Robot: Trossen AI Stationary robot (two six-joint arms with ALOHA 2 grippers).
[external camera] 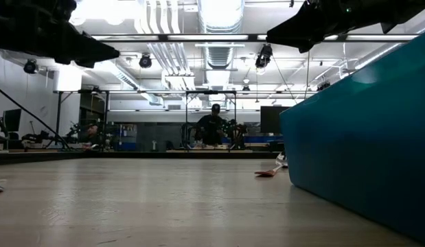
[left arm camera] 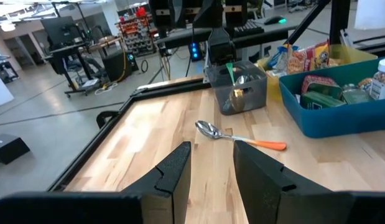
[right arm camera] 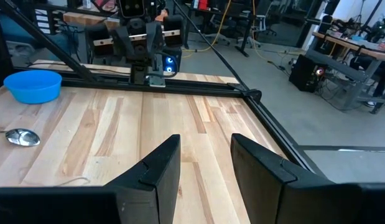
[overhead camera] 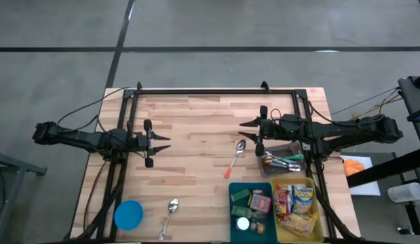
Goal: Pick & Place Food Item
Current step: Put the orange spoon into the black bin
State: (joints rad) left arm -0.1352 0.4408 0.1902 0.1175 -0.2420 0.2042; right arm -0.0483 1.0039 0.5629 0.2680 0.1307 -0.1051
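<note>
The food items lie in two bins at the table's near right. A teal bin (overhead camera: 251, 211) holds green packs (left arm camera: 323, 93) and a white-lidded jar (overhead camera: 243, 223). A yellow bin (overhead camera: 301, 210) holds snack bags (left arm camera: 302, 57). My left gripper (overhead camera: 165, 143) hovers open over the table's left half and points toward the right. My right gripper (overhead camera: 245, 130) hovers open at centre right and points toward the left. In the wrist views, the left gripper (left arm camera: 211, 167) and the right gripper (right arm camera: 205, 163) have only bare wood between their fingers.
An orange-handled spoon (overhead camera: 235, 160) lies between the grippers, near the right one. A clear tub of utensils (overhead camera: 281, 160) stands behind the bins. A blue bowl (overhead camera: 128, 215) and a metal spoon (overhead camera: 170, 214) sit at the near left. A black frame (overhead camera: 216, 91) edges the far side.
</note>
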